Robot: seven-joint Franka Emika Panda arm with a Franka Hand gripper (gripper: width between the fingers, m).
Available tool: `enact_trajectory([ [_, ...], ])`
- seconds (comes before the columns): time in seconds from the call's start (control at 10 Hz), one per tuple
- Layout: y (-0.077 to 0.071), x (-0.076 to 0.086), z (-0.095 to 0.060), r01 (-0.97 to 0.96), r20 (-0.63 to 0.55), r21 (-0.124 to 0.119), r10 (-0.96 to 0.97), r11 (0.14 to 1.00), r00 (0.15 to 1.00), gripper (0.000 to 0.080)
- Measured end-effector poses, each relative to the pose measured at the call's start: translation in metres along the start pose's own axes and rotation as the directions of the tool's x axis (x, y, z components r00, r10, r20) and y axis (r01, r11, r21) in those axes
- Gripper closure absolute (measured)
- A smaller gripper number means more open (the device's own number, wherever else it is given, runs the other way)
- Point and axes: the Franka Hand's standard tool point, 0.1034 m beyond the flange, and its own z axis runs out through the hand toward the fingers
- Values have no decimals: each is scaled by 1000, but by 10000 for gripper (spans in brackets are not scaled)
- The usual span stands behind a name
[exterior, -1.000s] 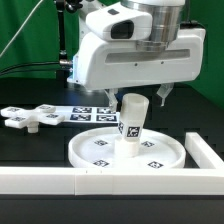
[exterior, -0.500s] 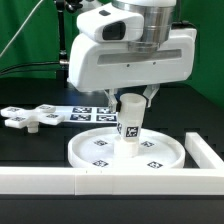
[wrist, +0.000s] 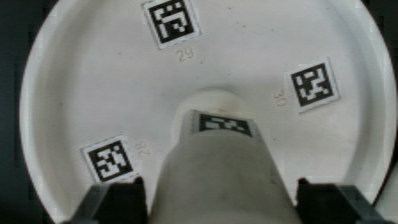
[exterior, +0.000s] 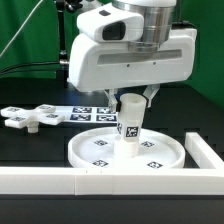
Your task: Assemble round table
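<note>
The large round disc (exterior: 92, 155) lies flat on the black table with several square tags on its face, also filling the wrist view (wrist: 107, 80). The short cylindrical post (exterior: 132, 126) stands upright in the disc's middle, a tag on its side. My gripper (exterior: 134, 98) reaches down over the post's top and is shut on it. In the wrist view the post (wrist: 222, 150) runs between the two dark fingers (wrist: 121, 203), and both touch its sides. The cross-shaped piece (exterior: 30, 117) lies loose at the exterior view's left.
The marker board (exterior: 95, 112) lies flat behind the disc. A long white border wall (exterior: 100, 184) runs along the front and turns up the exterior view's right side (exterior: 206, 152). A green backdrop stands behind the table.
Over the last second my gripper moved toward the exterior view's left and shut on the post's top. It has held still for the last half second.
</note>
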Motion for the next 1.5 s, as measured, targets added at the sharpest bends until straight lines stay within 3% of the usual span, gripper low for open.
enact_trajectory([
  [0.3,-1,-2,1,-332,-14,48,333,942,943,392],
  [0.7,-10,0,4,-708,-25,130,716,694,698,392],
  [0.9,-13,-2,3,-830,-8,135,838,542,546,392],
  [1.3,-14,-1,2,-932,31,136,939,335,342,392],
  [1.5,-11,-2,3,-978,72,169,988,125,139,392],
])
